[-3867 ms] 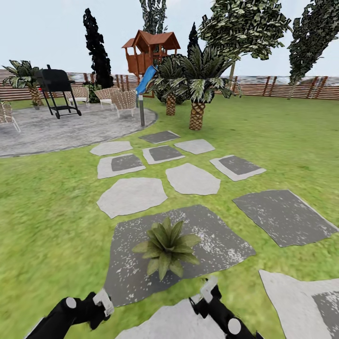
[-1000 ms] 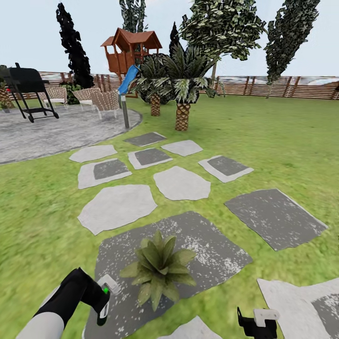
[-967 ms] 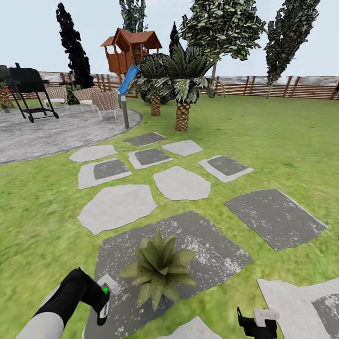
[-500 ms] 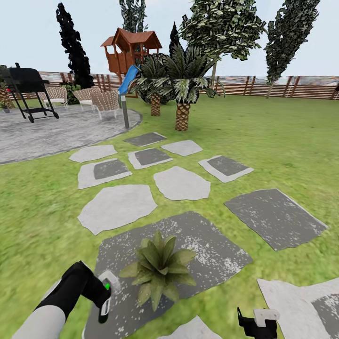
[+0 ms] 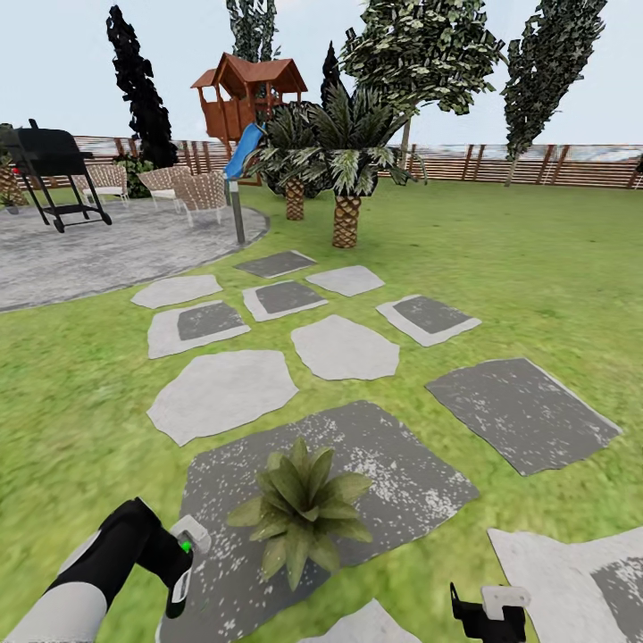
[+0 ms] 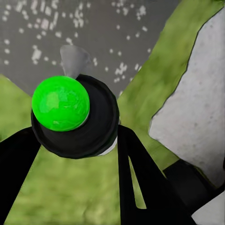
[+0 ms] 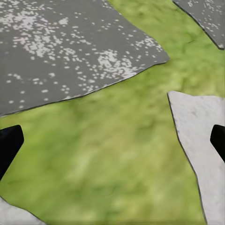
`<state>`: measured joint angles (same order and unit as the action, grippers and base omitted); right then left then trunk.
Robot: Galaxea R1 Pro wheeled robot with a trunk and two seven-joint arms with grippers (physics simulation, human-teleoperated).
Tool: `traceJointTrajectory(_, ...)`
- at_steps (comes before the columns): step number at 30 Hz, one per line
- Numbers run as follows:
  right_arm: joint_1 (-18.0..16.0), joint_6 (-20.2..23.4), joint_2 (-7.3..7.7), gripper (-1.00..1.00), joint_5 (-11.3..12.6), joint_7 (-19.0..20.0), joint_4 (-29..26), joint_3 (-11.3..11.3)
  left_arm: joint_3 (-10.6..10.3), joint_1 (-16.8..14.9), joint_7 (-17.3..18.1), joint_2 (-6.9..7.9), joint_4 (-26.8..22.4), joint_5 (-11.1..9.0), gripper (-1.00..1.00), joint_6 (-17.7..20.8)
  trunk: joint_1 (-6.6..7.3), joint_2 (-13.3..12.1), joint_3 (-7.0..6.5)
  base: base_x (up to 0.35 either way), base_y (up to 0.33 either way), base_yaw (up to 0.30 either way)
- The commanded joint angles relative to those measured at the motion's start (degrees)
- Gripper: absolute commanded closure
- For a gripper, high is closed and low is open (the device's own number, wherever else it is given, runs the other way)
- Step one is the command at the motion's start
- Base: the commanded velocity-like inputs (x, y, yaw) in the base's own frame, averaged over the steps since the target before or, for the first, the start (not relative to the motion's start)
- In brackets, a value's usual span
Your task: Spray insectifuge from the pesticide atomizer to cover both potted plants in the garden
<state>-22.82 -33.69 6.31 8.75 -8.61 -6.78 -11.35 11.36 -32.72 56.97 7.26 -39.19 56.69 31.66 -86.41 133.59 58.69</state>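
One potted plant [image 5: 301, 512] sits low in the centre of the head view, a spiky rosette of pointed green leaves on a big dark speckled stepping stone [image 5: 402, 464]. I count ten or so stones on the lawn [image 5: 536, 268], some pale and smooth, some dark grey with a rough fleck.

At the lower left the left gripper [image 5: 181, 572] is clamped around the pesticide atomizer [image 5: 183, 564], just beside the plant's leaves. From the left wrist view the atomizer [image 6: 75, 115] is a round black body with a glossy green cap, pinched between two black fingers [image 6: 145, 183]. The right gripper [image 5: 489, 612], bottom right, holds nothing, its fingertips [image 7: 9, 143] spread wide over grass.

Upper left: a round grey patio [image 5: 80, 250], one black grill [image 5: 49, 174], wicker chairs, and a slatted brown fence [image 5: 536, 165].
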Motion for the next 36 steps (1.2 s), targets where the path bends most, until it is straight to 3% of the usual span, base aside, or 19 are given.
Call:
traceJointTrajectory(1, -0.03, -0.14, 0.02, -1.0, 0.49, -0.18, 0.01, -0.51, 0.18, -0.1, 0.37, -0.07, -0.15, 0.27, 1.0, 0.4, 0.01, 0.02, 0.05, 0.007, 0.0, 0.0)
traceJointTrajectory(11, -0.03, -0.14, 0.02, -1.0, 0.48, -0.18, 0.01, -0.54, 0.24, -0.63, 0.11, -0.31, -0.44, 0.26, 1.0, 0.5, 0.01, 0.02, 0.05, 0.138, 0.06, 0.0)
traceJointTrajectory(18, -0.03, -0.14, 0.0, -1.0, 0.48, -0.09, 0.01, -0.59, 0.15, 0.15, -4.39, 0.49, 0.4, 0.04, 1.0, 0.4, 0.01, 0.02, 0.05, 0.001, 0.0, 0.0)
traceJointTrajectory(24, -0.03, -0.14, -0.04, -1.0, 0.4, -0.09, 0.01, -0.6, 0.46, 0.29, -5.9, -0.44, 3.92, -0.48, 1.0, 0.14, 0.01, 0.02, 0.05, 0.0, 0.0, 0.0)
traceJointTrajectory(29, -0.04, -0.14, -0.06, -1.0, 0.4, -0.09, 0.01, -0.6, 0.77, 0.22, -6.47, -2.33, 3.48, -0.66, 1.0, 0.19, 0.01, 0.02, 0.05, 0.0, 0.0, 0.0)
traceJointTrajectory(36, -0.03, -0.14, -0.06, -1.0, 0.4, -0.09, 0.01, -0.6, 1.03, 0.18, -7.79, -1.18, 3.38, -0.7, 1.0, -0.22, 0.01, 0.02, 0.05, 0.0, 0.0, 0.0)
